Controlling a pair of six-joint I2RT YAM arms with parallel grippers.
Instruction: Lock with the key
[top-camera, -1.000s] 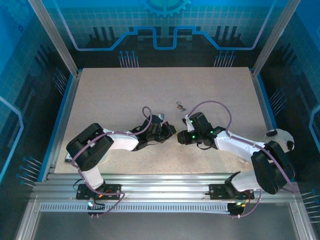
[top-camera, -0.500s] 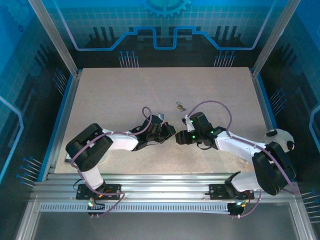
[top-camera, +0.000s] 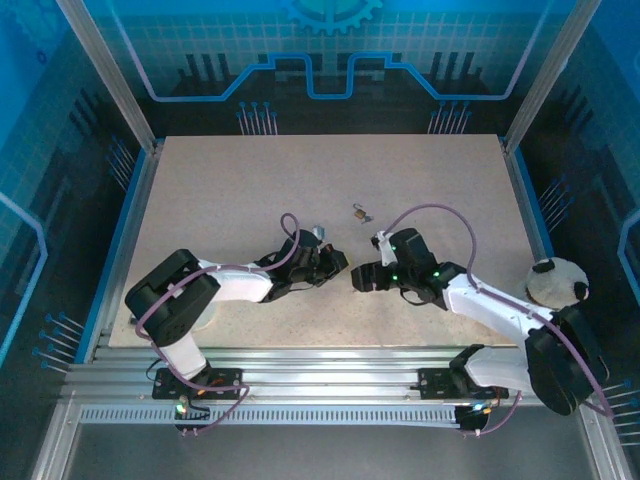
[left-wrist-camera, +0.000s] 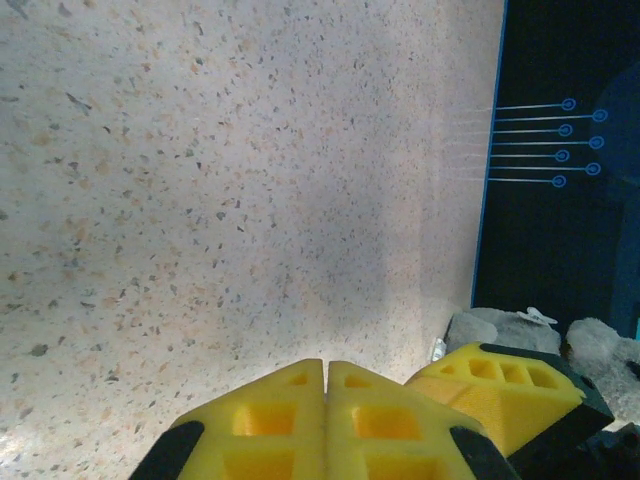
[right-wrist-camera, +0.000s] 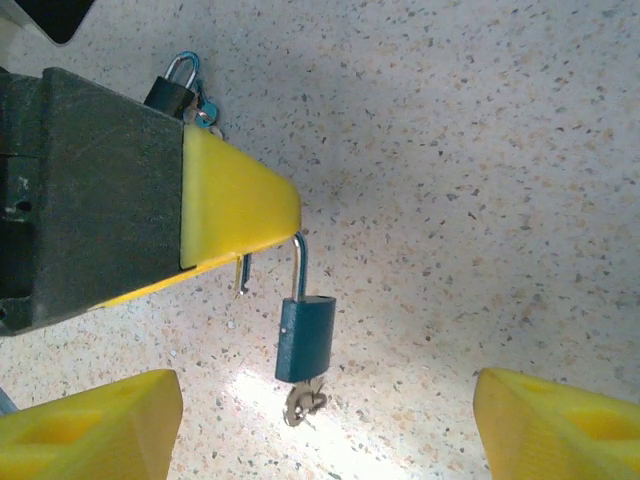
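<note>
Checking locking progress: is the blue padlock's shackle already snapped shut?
No, the free leg of the shackle hangs beside the blue padlock, not seated in its body.

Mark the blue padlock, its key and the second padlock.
blue padlock (right-wrist-camera: 306, 338), right wrist view, middle of its body
key (right-wrist-camera: 302, 403), right wrist view, head under the body
second padlock (right-wrist-camera: 168, 93), right wrist view, dark body
</note>
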